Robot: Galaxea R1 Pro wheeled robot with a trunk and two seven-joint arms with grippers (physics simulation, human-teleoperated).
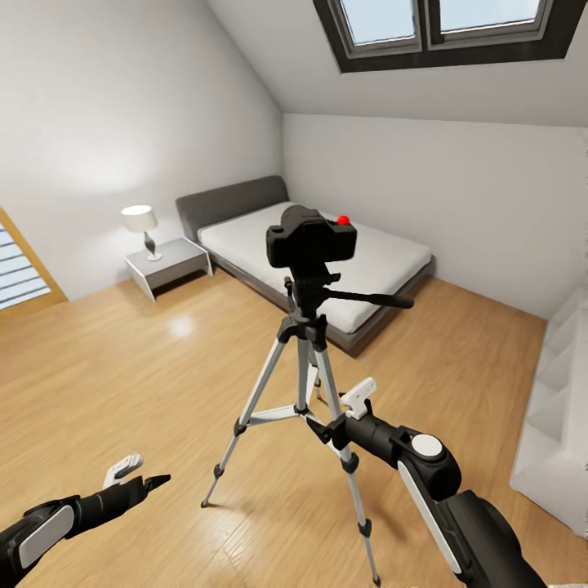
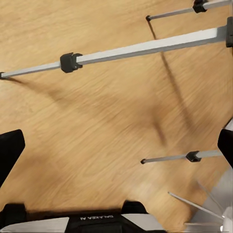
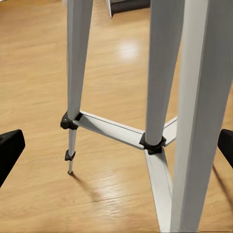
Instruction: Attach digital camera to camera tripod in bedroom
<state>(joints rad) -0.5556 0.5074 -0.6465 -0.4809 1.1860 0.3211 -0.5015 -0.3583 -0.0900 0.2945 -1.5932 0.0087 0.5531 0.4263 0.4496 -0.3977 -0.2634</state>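
camera (image 1: 311, 238) sits on tripod (image 1: 304, 367) head, mid-floor by bed (image 1: 384, 261), looks mounted | right gripper (image 1: 347, 414) released, close to a leg | left gripper (image 1: 137, 476) released, low, idle

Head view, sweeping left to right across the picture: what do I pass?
Left gripper → lamp on the nightstand → digital camera atop the camera tripod → right gripper → white shelf unit.
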